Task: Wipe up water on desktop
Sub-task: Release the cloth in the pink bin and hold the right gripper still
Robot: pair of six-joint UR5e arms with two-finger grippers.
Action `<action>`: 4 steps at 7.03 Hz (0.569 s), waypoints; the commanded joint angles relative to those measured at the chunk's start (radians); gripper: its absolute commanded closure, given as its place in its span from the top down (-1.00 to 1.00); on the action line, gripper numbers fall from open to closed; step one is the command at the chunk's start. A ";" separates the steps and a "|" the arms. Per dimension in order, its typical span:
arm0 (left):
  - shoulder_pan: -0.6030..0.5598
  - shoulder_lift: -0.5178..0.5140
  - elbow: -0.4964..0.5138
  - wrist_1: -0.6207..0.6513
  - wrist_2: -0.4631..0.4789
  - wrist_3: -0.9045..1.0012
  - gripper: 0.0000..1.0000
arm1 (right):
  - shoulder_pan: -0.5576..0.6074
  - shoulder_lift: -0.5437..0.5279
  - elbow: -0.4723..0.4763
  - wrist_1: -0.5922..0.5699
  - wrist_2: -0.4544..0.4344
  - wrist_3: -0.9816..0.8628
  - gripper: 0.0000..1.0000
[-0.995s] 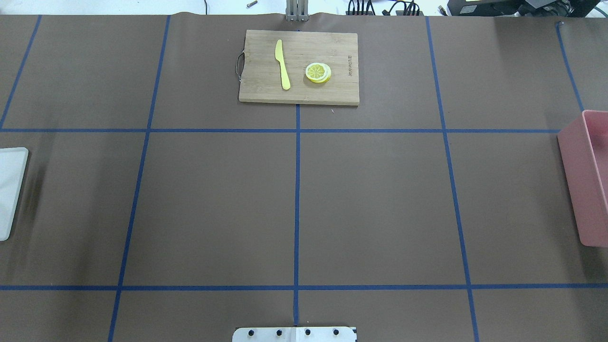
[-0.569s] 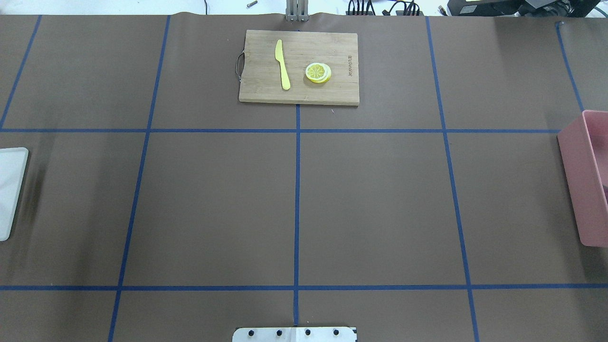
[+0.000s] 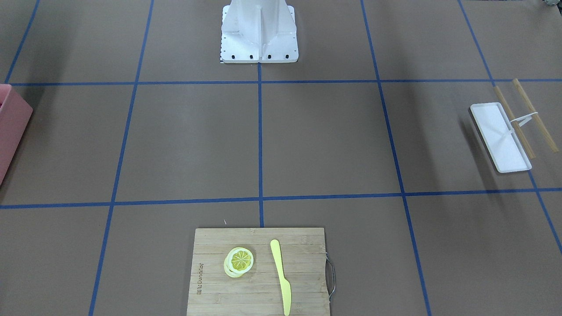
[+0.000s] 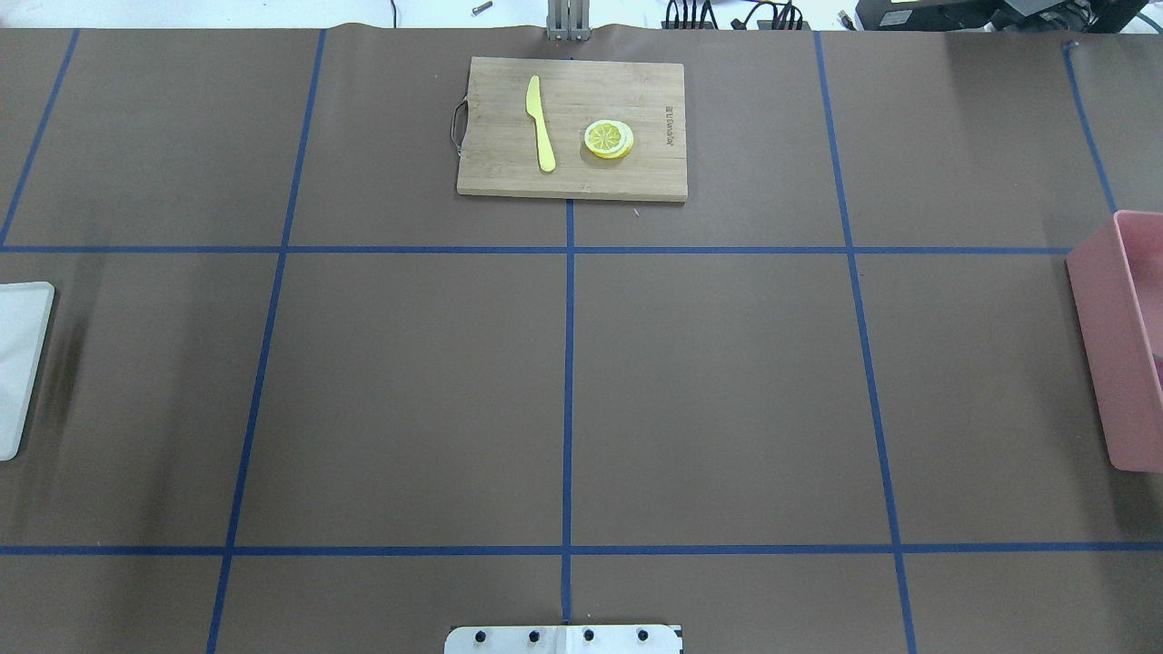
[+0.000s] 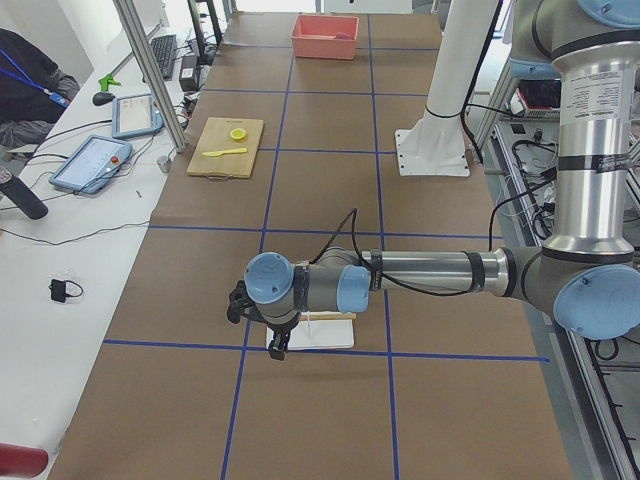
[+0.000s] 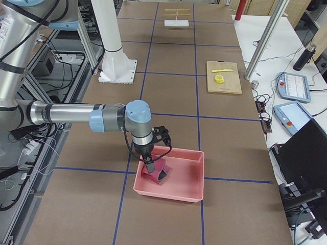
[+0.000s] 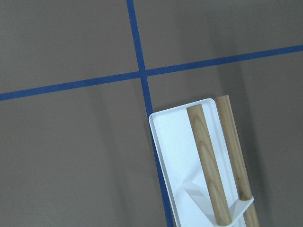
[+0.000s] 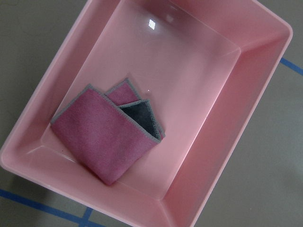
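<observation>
My right pincer (image 6: 155,176) hangs over a folded pink cloth (image 8: 104,139) in the pink bin (image 6: 168,195), and my left pincer (image 5: 278,345) hangs over the white tray (image 7: 177,156). I cannot tell whether either is wide or narrow. The brown desktop (image 4: 727,391), gridded with blue tape, spreads between them. In the overhead view the frame edges cut off both bin and tray.

Site type: robotics lab / test cell, not a home or kitchen. Evidence: desktop (image 4: 727,381) under a brown sheet, gridded w/ blue tape lines (image 4: 569,400). 2 industrial arms, left arm (image 5: 430,272) and right arm (image 6: 66,113). White pedestal (image 3: 259,30) on a bolted base plate. Aluminium frame posts (image 5: 152,70). White side bench (image 5: 60,250) on the side far from the robot, w/ 2 teach pendants (image 5: 92,163), keyboard (image 5: 163,55), loose cables (image 4: 727,16). Operator (image 5: 25,75) w/ lanyard there.
</observation>
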 commanded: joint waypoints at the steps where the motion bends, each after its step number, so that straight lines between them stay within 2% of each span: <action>1: 0.000 0.001 0.005 0.000 0.001 0.000 0.98 | 0.007 0.012 -0.025 0.004 -0.004 -0.004 1.00; 3: 0.002 0.001 0.005 0.000 0.001 0.000 0.98 | 0.016 0.027 -0.034 -0.004 0.066 0.000 1.00; 4: 0.000 0.001 0.005 0.000 0.001 0.000 0.98 | 0.018 0.053 -0.041 0.001 0.045 -0.001 1.00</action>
